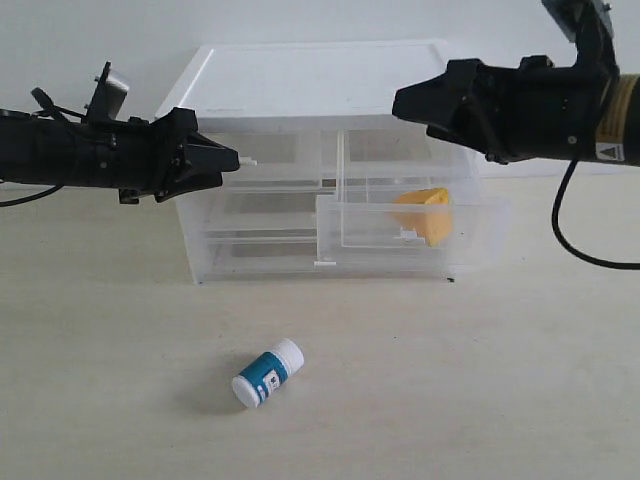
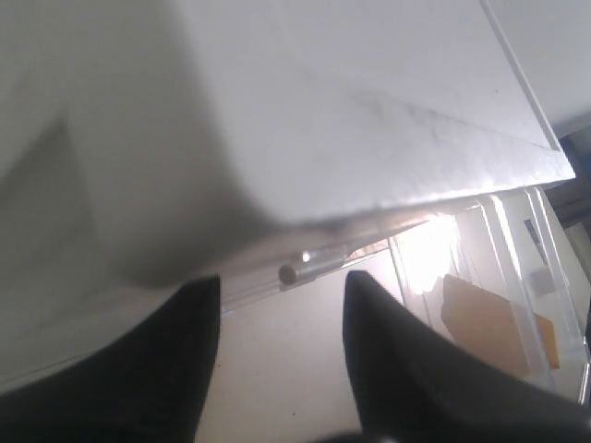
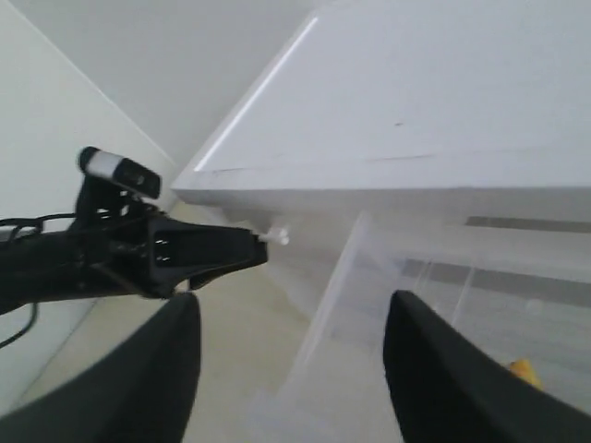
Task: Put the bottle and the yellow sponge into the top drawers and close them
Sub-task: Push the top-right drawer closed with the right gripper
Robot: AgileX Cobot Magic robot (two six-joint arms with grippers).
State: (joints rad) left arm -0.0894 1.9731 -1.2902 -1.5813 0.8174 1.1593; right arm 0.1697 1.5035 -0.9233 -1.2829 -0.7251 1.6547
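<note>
Bottle (image 1: 267, 372) lies on counter (image 1: 480, 390), lower centre, well apart from my left fingers (image 1: 222, 157), spread empty before drawer handle (image 2: 297, 271), and right fingers (image 1: 425, 105), likewise spread empty. Only exterior view shows it.

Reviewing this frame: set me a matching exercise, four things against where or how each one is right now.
Things:
1. bottle
2. yellow sponge
3. left gripper
4. right top drawer

States:
a. open, at a white tab handle
b. lying on its side on the table
c. pulled out
d. inside a drawer

Pairs: 1-b, 2-d, 3-a, 4-c
</note>
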